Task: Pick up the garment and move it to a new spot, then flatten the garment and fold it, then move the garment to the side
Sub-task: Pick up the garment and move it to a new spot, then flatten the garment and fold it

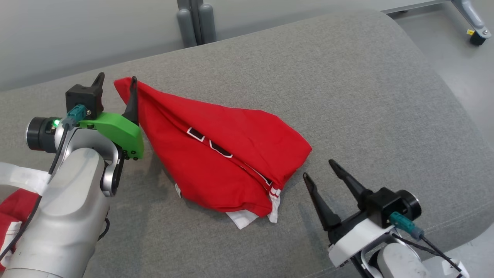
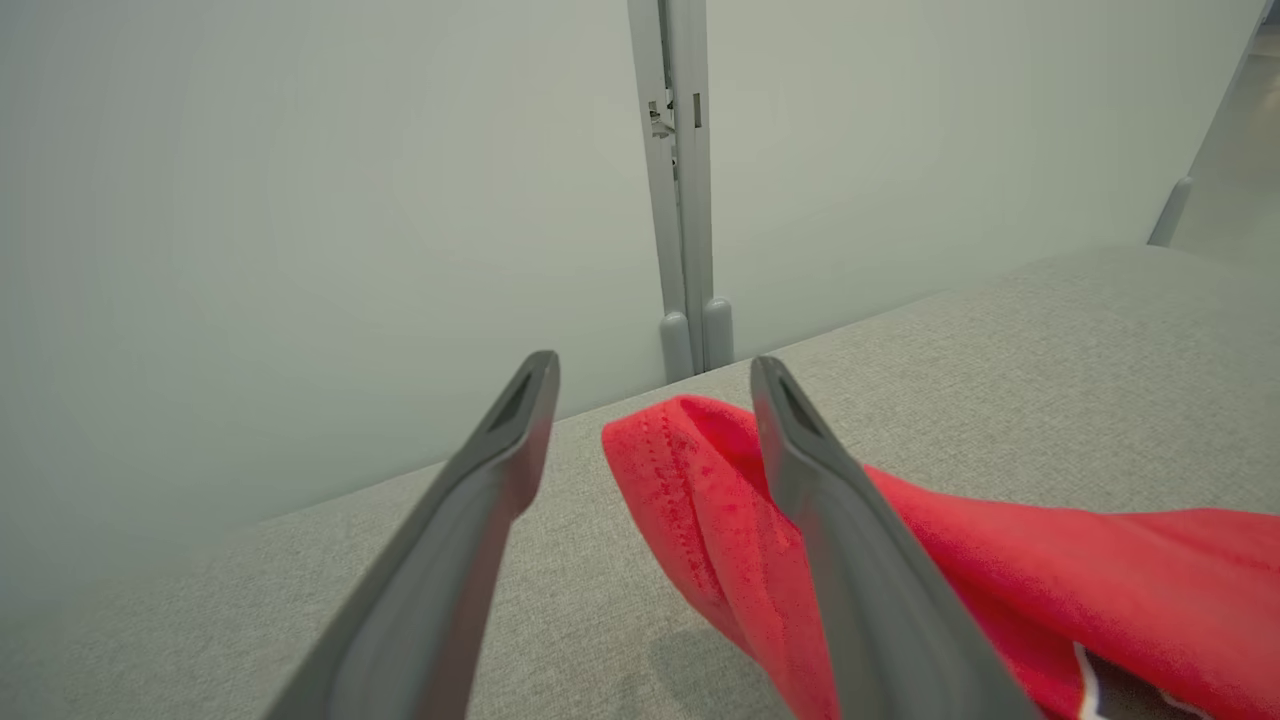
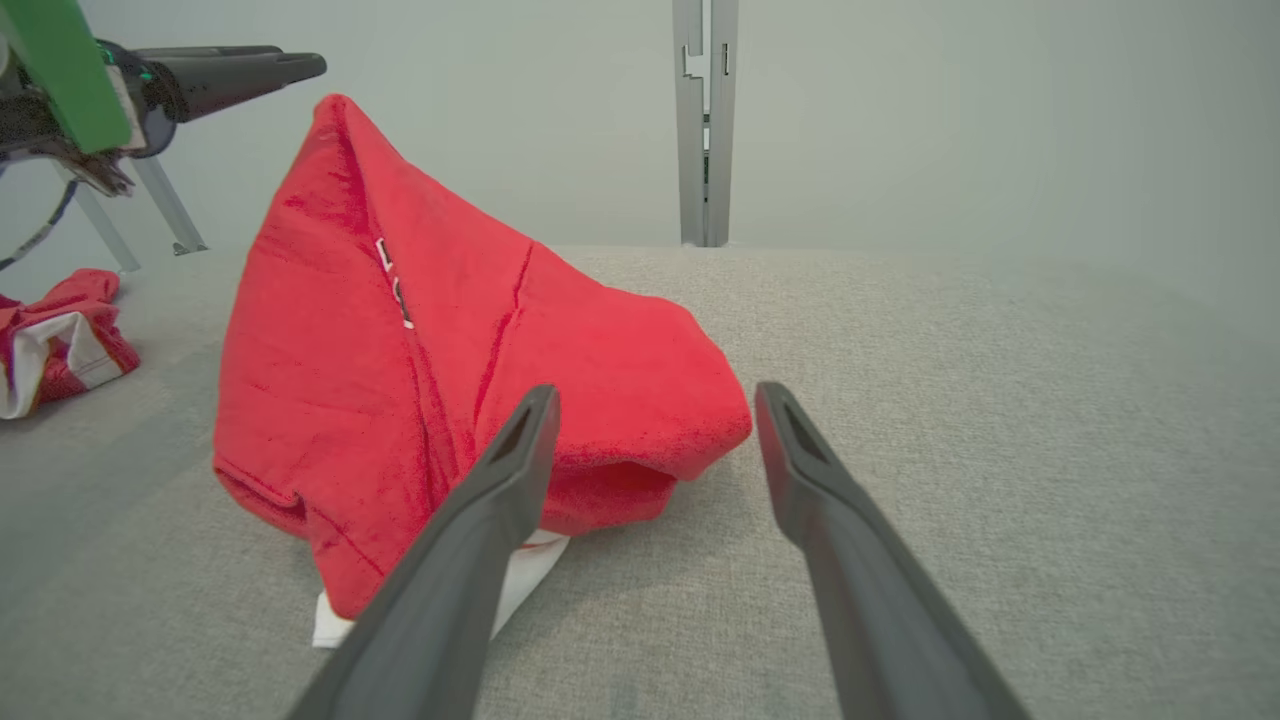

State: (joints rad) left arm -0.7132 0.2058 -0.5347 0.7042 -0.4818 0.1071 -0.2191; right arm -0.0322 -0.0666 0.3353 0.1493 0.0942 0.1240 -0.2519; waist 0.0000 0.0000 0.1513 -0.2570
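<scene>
The red garment (image 1: 224, 154) lies in a bumpy heap in the middle of the big grey cushion (image 1: 347, 77). It is folded over on itself, and a white piece (image 1: 247, 218) pokes out from under its near end. The left gripper (image 1: 117, 77) is at the far pointy corner of the garment. Its two fingers are wide apart and hold nothing, and in the left wrist view the red corner sits between them, close to one finger. The right gripper (image 1: 318, 168) is just beside the near end of the garment. Its fingers are wide apart too, and they hold nothing and do not touch the cloth. I think the job now is to make the garment flat, because it is not spread out yet. To do this well, each gripper should pinch one edge or corner, far from the other. The left one can close on the pointy corner right there. The right one should reach in low and take the red hem by the white piece, not the fat middle of the heap. It helps to pinch just the top layer, so the fold can open. Then both should pull away from each other slowly and keep the cloth low on the cushion. A fast tug could slip off or bunch it up more. A red and white cloth (image 3: 60, 335) lies off to the left side, so pull away from it.
</scene>
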